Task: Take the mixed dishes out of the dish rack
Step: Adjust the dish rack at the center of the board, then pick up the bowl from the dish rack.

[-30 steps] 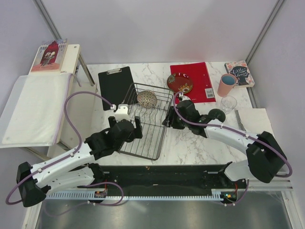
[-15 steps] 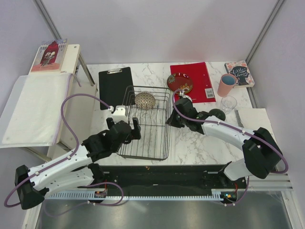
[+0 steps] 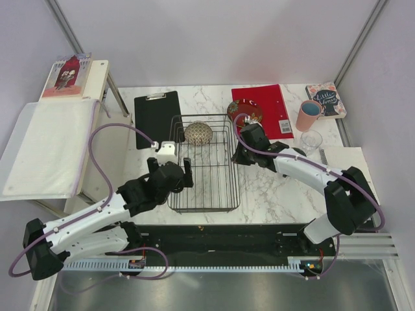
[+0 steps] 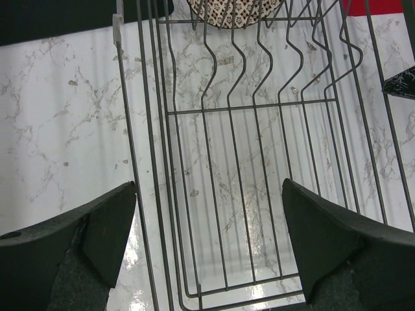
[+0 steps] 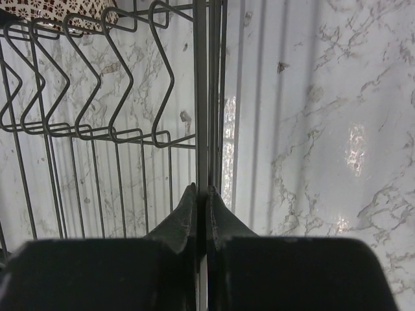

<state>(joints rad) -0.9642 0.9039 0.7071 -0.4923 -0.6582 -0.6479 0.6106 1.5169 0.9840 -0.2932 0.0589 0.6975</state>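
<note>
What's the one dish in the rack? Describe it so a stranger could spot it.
Find the black wire rack in the middle of the marble table. At its far end sits a rounded beige bowl with a dark mesh pattern. It is the only dish inside the wires; the red plate, pink cup and glass stand outside, to the right.

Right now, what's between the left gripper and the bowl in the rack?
Only empty wires of the dish rack, over marble, separate the left gripper and bowl; left wrist view.
</note>
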